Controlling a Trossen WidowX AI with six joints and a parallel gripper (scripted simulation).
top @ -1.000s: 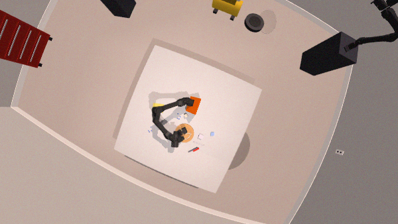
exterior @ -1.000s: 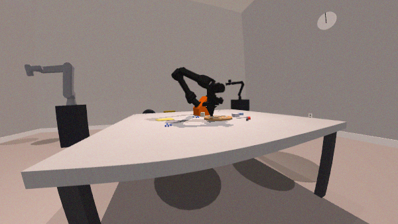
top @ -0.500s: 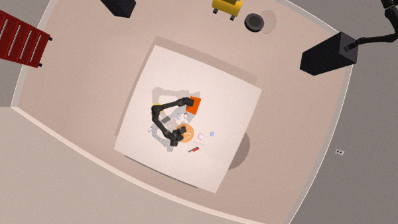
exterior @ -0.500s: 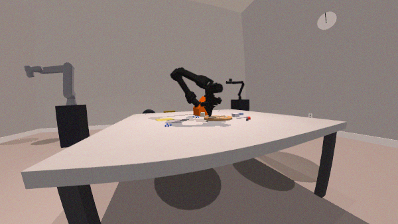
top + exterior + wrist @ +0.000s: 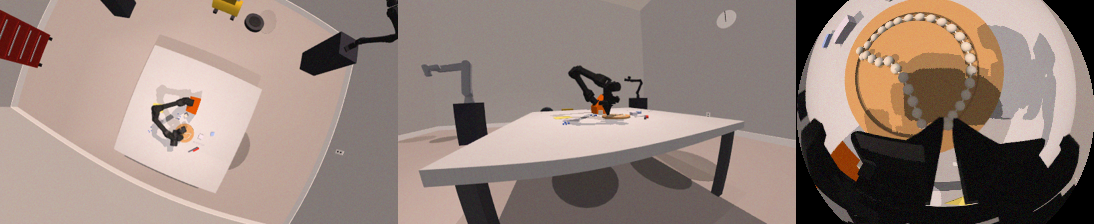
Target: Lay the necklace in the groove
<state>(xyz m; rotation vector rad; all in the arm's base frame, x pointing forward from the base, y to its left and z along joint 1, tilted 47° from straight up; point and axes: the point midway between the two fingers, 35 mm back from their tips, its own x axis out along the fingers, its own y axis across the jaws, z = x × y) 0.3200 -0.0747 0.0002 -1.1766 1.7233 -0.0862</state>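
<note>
The round orange-tan bead board (image 5: 190,138) (image 5: 624,116) (image 5: 878,100) lies flat on the table. The pearl bead necklace (image 5: 942,22) lies on it; its beads follow the ring groove along the top and upper right in the wrist view. At the lower right they curve inside the groove toward the fingertips. From the upper left, another stretch cuts inward across the board and down to near the left fingertip. The groove's left and lower left show no beads. My gripper (image 5: 607,114) (image 5: 948,121) is shut on a necklace bead, low over the board's edge.
An orange box (image 5: 195,108) (image 5: 596,109) stands by the arm's base. A small whitish block (image 5: 200,136) (image 5: 845,29), a blue block (image 5: 212,134) (image 5: 827,40) and a red-and-grey tool (image 5: 196,149) lie beyond the board. Small blue pieces (image 5: 150,130) (image 5: 566,123) lie scattered.
</note>
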